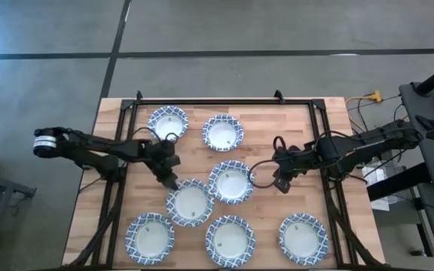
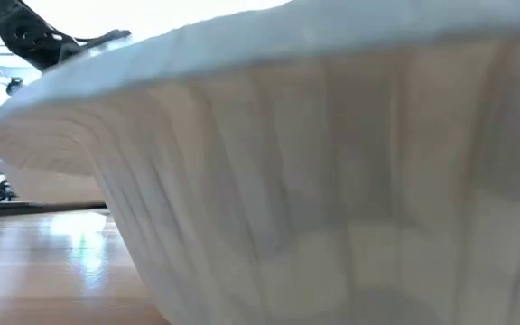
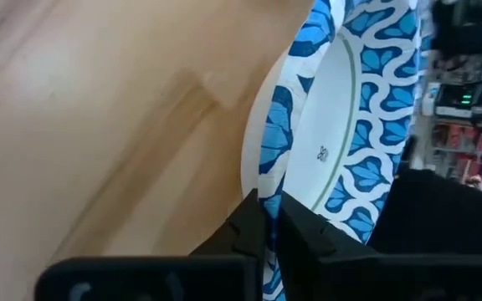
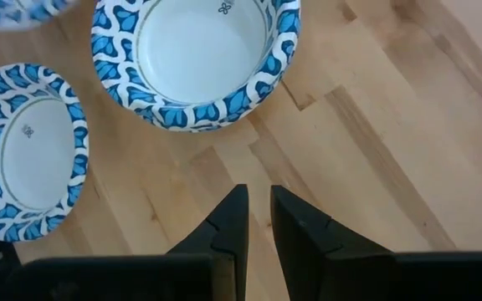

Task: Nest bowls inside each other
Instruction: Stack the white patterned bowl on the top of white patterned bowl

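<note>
My left gripper (image 1: 170,181), jaws clamped on the rim of the round blue-and-white patterned bowl (image 1: 190,202) at frame centre, should lift straight before nesting, while my right gripper (image 1: 280,183), jaws nearly together, waits centre-right.

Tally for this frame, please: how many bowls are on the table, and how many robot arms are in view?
Bowls: 7 visible, all blue-and-white patterned
Arms: 2
Total: 9
</note>
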You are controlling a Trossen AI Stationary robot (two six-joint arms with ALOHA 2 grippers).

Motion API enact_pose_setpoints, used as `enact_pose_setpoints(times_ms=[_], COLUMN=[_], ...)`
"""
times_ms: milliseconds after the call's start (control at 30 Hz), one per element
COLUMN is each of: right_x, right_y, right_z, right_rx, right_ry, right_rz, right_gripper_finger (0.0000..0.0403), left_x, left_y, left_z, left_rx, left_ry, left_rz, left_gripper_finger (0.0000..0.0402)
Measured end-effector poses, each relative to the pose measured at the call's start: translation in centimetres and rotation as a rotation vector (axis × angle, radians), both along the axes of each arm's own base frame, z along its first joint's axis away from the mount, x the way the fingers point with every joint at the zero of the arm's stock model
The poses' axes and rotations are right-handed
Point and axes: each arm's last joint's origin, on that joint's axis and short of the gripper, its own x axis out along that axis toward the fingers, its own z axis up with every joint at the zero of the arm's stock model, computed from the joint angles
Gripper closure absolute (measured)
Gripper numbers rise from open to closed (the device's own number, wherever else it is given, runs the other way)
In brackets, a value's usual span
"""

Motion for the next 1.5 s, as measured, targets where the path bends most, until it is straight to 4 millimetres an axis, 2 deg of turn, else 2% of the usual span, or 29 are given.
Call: enact_pose_setpoints(times_ms=[133,267,400,533,767,900,1000,1267,1367,1500], right_x=[0.0,0.2,0.5,0.6,0.6,0.6,0.8,0.8,0.8,0.6], right_y=[-0.2,-0.5,-0.5,-0.4,-0.4,-0.5,-0.5,-0.6,-0.6,-0.6], right_z=[0.0,0.1,0.3,0.4,0.4,0.4,0.6,0.8,0.8,0.7], right_rx=[-0.061,-0.100,-0.078,-0.071,-0.098,-0.116,-0.114,-0.168,-0.182,-0.193], right_ry=[-0.012,-0.047,-0.094,-0.104,-0.103,-0.115,-0.144,-0.165,-0.158,-0.140], right_rz=[-0.012,-0.150,-0.203,-0.209,-0.168,-0.188,-0.204,-0.175,-0.159,-0.145], right_gripper_finger=[0.0355,0.0355,0.0355,0.0355,0.0355,0.0355,0.0355,0.0355,0.0355,0.0355], left_x=[-0.9,-2.4,-3.4,-3.4,-2.2,-0.7,1.0,7.8,10.0,12.0], left_y=[0.0,0.7,1.9,3.4,4.7,5.3,5.8,6.7,7.1,6.9], left_z=[1.4,2.7,4.9,8.2,14.7,16.8,17.3,16.5,15.5,13.0], left_rx=[-0.017,0.033,0.193,0.370,0.604,0.677,0.632,0.247,0.156,0.036], left_ry=[-0.007,0.099,0.188,0.211,0.051,-0.129,-0.236,-0.515,-0.508,-0.394], left_rz=[-0.023,-0.041,-0.041,0.000,0.117,0.165,0.228,0.218,0.248,0.207], left_gripper_finger=[0.0400,0.0401,0.0401,0.0401,0.0401,0.0401,0.0401,0.0402,0.0402,0.0402])
